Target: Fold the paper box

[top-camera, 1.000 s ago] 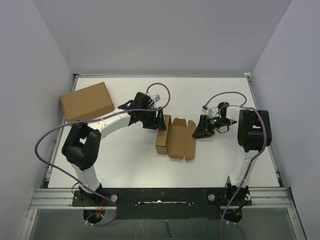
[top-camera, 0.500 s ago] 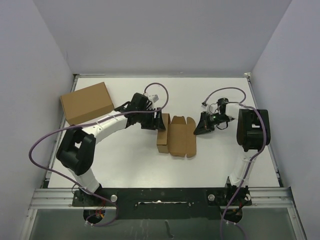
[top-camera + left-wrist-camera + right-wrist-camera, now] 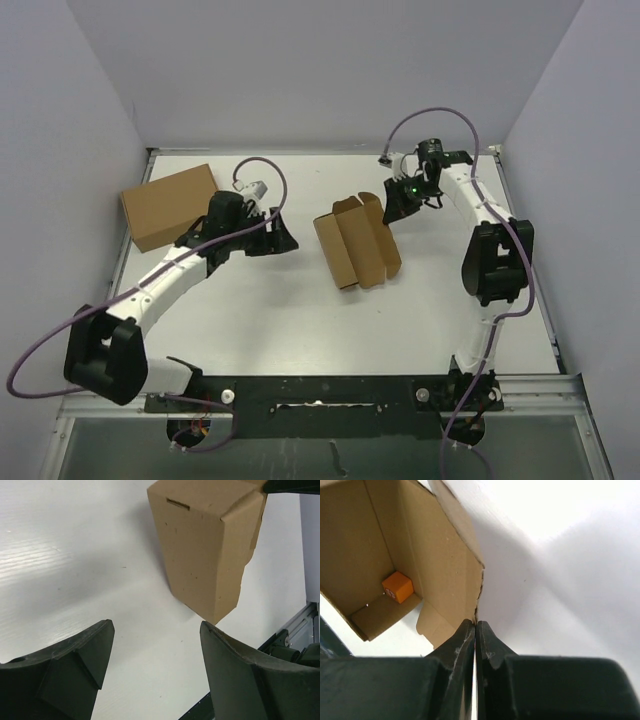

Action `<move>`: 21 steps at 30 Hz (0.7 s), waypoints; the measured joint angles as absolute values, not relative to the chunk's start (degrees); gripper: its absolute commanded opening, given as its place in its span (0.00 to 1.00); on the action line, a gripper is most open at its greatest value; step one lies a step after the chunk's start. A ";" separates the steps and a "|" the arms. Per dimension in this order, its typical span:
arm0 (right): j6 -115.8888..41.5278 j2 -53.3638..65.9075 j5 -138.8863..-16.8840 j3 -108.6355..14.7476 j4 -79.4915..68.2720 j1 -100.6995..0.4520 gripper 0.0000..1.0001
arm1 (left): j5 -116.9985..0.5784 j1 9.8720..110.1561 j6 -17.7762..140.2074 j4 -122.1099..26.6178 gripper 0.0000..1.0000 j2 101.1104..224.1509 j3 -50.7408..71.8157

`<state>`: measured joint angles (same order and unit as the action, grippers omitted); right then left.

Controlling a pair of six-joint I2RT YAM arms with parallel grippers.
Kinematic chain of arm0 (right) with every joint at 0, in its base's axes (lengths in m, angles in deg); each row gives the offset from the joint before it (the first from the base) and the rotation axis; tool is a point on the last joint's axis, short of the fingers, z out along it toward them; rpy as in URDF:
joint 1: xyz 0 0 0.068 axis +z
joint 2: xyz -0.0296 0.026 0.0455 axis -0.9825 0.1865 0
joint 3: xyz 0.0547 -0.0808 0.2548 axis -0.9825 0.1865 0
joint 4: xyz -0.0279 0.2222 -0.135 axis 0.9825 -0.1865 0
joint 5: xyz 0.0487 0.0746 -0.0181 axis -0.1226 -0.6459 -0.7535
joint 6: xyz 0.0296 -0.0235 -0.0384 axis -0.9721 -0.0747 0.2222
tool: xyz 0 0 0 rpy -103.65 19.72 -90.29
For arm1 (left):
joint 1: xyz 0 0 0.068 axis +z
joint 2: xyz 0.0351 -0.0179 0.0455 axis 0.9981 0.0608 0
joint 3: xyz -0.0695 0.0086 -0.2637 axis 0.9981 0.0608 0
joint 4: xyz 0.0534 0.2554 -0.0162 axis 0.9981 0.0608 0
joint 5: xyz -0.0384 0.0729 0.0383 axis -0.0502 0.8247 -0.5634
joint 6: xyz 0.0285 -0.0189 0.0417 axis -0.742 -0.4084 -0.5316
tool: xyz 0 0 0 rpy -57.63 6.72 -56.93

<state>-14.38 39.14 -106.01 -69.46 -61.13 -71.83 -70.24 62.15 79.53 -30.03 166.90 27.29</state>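
- Right wrist view: right gripper (image 3: 475, 626) jaws are pinched fully together on the thin edge of a side flap of the paper box (image 3: 435, 555). The cardboard edge runs straight into the nip.
- Same view: the box is brown die-cut cardboard, partly formed, with walls up and the top open. A notched tab hangs just left of the pinch point.
- Inside the box, a small orange cube (image 3: 397, 586) sits on the floor panel, close to a wall corner. Nothing else shows in there.
- Left wrist view: left gripper (image 3: 155, 647) jaws stand wide with nothing between them, only bare white table (image 3: 75, 555) below. The box is ahead of the fingers, apart from them and no contact.
- From that side the box shows a closed outer wall, one short slot cut near its top edge, and a stepped flap edge on the right.
- Top external view: the box lies skewed, mid-table and a bit right of centre, between the two grippers. The right gripper is at its far right corner; the left gripper is well off to its left.
- Can't tell whether the box base lies flat on the table or is tipped up by the grip.
- A larger plain cardboard box (image 3: 172, 205) sits closed at the far left of the table, beside the left arm. Its contents are not visible.
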 measured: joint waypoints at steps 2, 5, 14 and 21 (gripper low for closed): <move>-11.60 39.82 -103.37 -73.92 -63.73 -69.97 0.00 | -70.11 63.97 79.55 -31.14 0.69 163.39 29.32; -7.67 40.58 -99.39 -79.56 -67.60 -67.04 0.00 | -70.24 66.22 79.61 -32.80 0.69 158.64 32.01; 1.43 42.51 -88.96 -91.18 -76.76 -58.13 0.00 | -74.26 70.53 82.69 -41.85 0.68 153.00 42.28; 5.49 43.21 -83.17 -98.66 -80.50 -52.18 0.00 | -74.83 70.94 83.79 -45.43 0.67 151.36 46.13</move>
<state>5.49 43.21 -83.17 -98.66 -80.50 -52.18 -74.83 70.94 83.79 -45.43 151.36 46.13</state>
